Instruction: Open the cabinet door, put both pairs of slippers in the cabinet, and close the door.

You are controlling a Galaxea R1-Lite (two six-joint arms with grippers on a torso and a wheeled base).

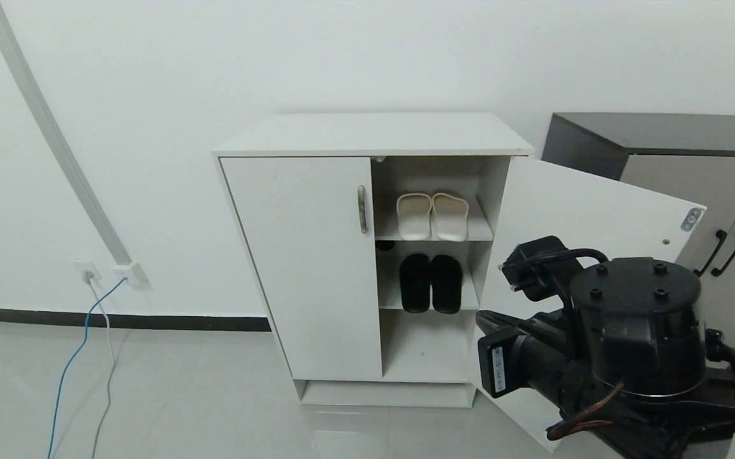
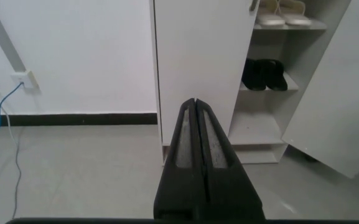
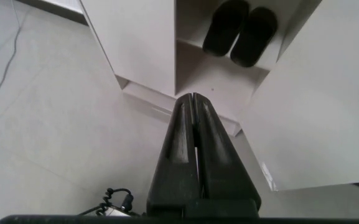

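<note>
The white two-door cabinet (image 1: pixel 373 134) stands against the wall, its right door (image 1: pixel 584 210) swung wide open and its left door (image 1: pixel 303 268) shut. Inside, I see the cream pair of slippers (image 1: pixel 432 217) side by side on the top shelf and the black pair of slippers (image 1: pixel 431 284) on the shelf below. My left gripper (image 2: pixel 195 101) faces the left door, fingers pressed together and empty. My right gripper (image 3: pixel 193 96) is likewise closed on nothing and points at the cabinet's base beside the open door. A dark grey cabinet (image 1: pixel 692 185) stands to the right, and a blue cable (image 1: pixel 80 347) trails over the floor on the left.
</note>
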